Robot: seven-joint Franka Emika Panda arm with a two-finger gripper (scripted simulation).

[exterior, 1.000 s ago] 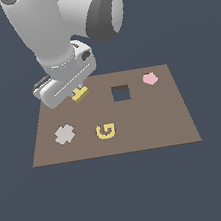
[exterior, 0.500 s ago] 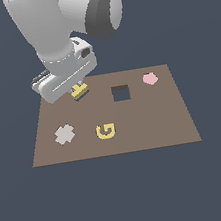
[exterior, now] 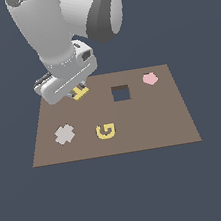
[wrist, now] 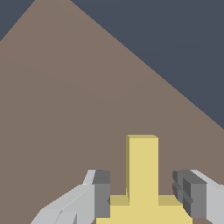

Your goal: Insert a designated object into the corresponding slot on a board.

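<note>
The small yellow T-shaped block [exterior: 81, 92] lies on the brown board [exterior: 149, 121] near its far edge on the exterior view's left, partly covered by my hand. My gripper [exterior: 77, 90] is right over it. In the wrist view the T block [wrist: 142, 175] sits between my two grey fingers [wrist: 101, 192], and a gap shows on each side of its stem. The gripper [wrist: 144, 192] is open. The T-shaped slot is hidden from both views.
A dark square cutout [exterior: 121, 93] sits in the board's far middle, with a pink pentagon block [exterior: 150, 78] beyond it to the exterior view's right. A yellow G block [exterior: 105, 131] and a pale cross-shaped piece [exterior: 64, 134] lie nearer the front edge.
My hand has shifted only slightly over the yellow T block. The T block stays in about the same spot on the board.
</note>
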